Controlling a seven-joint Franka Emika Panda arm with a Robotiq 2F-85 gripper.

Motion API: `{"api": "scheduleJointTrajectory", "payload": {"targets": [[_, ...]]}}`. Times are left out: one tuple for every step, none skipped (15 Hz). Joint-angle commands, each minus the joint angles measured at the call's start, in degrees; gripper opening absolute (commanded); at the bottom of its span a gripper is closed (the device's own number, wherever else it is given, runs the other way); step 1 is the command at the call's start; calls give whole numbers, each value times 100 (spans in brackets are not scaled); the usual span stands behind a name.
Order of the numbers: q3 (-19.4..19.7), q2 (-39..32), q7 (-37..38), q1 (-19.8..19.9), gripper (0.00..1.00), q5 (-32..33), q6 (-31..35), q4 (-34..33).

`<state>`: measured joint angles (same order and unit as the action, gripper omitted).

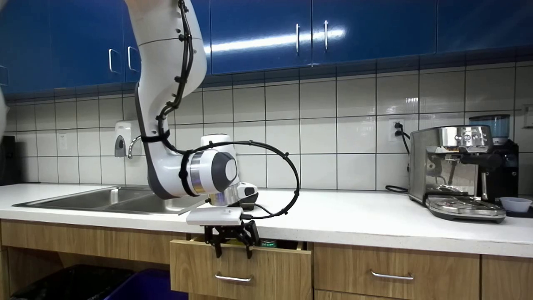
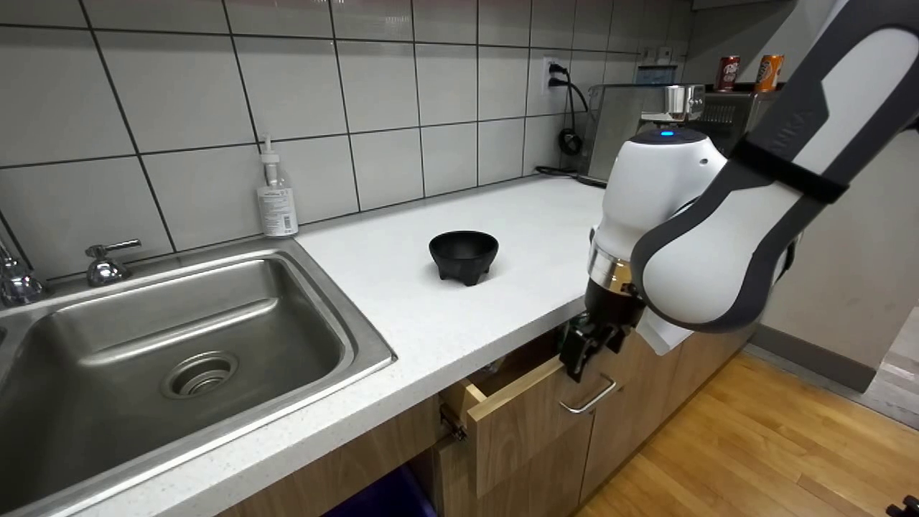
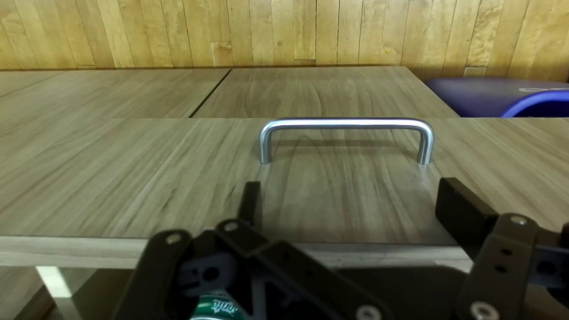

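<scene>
My gripper (image 1: 234, 252) points down at the top edge of a partly pulled-out wooden drawer (image 1: 283, 271). In the wrist view its two black fingers stand wide apart, the gripper (image 3: 350, 191) being open and holding nothing. Beyond the fingertips, lower on the drawer front, sits a silver bar handle (image 3: 346, 123). An exterior view also has the gripper (image 2: 594, 357) above that handle (image 2: 590, 406); whether a finger touches the drawer front I cannot tell. A green Sprite can (image 3: 218, 306) lies inside the drawer, partly hidden by the gripper's linkage.
The white countertop (image 1: 333, 212) juts out over the drawer's rear part. On it stand a black footed bowl (image 2: 464, 260) and an espresso machine (image 1: 454, 166). A steel sink (image 2: 362, 345) and soap bottle (image 2: 278, 208) are alongside. A purple bin (image 3: 471, 93) stands below.
</scene>
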<state>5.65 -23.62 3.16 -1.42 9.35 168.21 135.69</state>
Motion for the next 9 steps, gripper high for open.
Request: {"api": "scheduleJointTrajectory", "payload": {"targets": [[68,64,-160,47,100,-42,-50,-71],[55,125,-173,54,100,-48,-32,19],[41,163,-184,58,100,-51,-6,86],[-17,227,-232,81,100,-67,38,195],[-33,278,-247,81,100,-66,80,274],[-47,383,-260,73,100,-62,111,400],[-59,461,-277,75,100,-65,123,488],[-104,579,-332,104,100,-79,150,612],[-122,674,-365,114,100,-83,173,712]]}}
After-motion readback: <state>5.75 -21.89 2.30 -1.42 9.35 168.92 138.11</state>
